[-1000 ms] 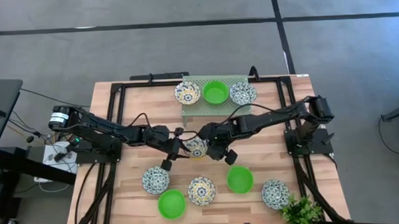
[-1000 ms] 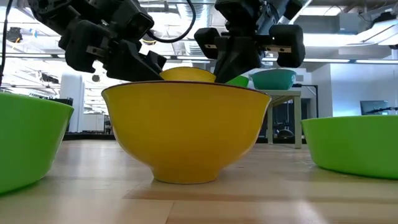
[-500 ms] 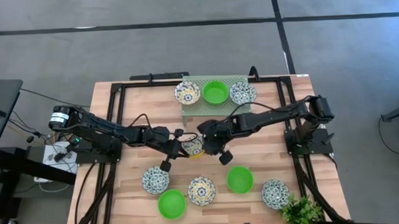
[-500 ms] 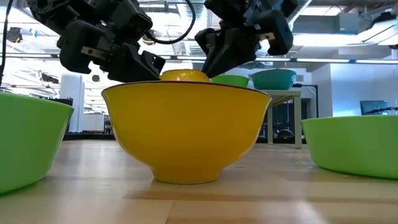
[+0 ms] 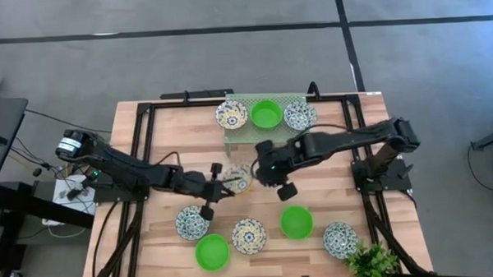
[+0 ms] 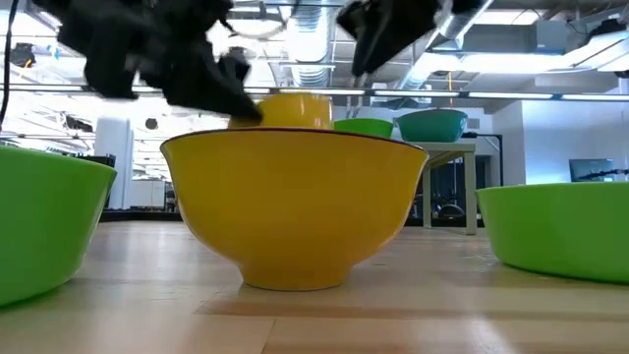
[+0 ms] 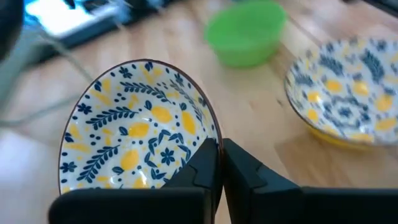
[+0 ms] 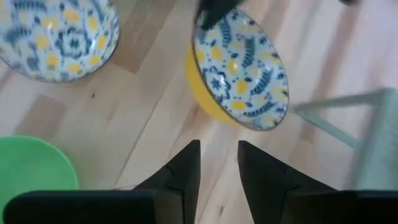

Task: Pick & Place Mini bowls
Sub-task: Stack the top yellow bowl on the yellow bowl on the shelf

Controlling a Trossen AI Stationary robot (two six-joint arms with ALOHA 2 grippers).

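Since a second ago our right gripper (image 5: 281, 180) has backed off, fingers apart and empty. Left gripper (image 5: 218, 183) pinches the rim of the patterned bowl (image 7: 140, 134), lifted mid-table. Thin rim grip: we risk it slipping or tipping onto the bowls below.

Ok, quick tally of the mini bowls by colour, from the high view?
Plain green bowls: 3
Patterned bowls: 6
Total: 9
The left gripper holds one patterned bowl by its rim.
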